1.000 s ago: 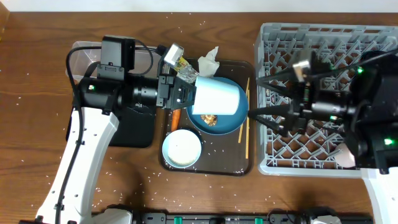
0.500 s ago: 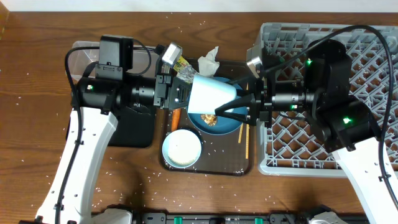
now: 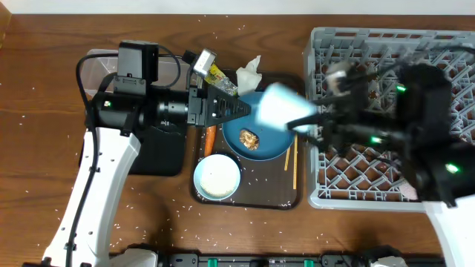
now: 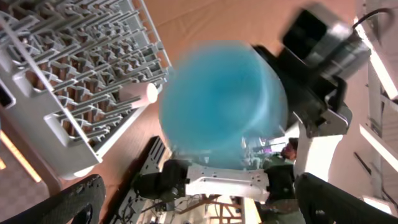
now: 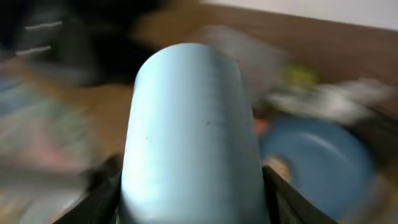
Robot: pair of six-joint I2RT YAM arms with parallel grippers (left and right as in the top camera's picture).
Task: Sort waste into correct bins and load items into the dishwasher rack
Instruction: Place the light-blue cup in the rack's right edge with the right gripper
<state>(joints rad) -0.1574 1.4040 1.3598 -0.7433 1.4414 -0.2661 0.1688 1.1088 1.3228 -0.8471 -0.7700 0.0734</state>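
1. Nearest the front edge of the counter (image 3: 44,185), the white bowl (image 3: 217,176) sat on the brown tray (image 3: 249,200).
2. Behind it, the dark blue bowl-plate (image 3: 271,144) held the brown food lump (image 3: 250,139).
3. Above that plate's far rim hung the light blue cup (image 3: 280,111) (badly blurred), pinched between the right fingers (image 5: 102,196).
4. The left fingers (image 4: 68,202) stood spread wide, clear of the cup.
5. Beside the tray, the grey dishwasher rack (image 3: 386,44) reached the far edge.
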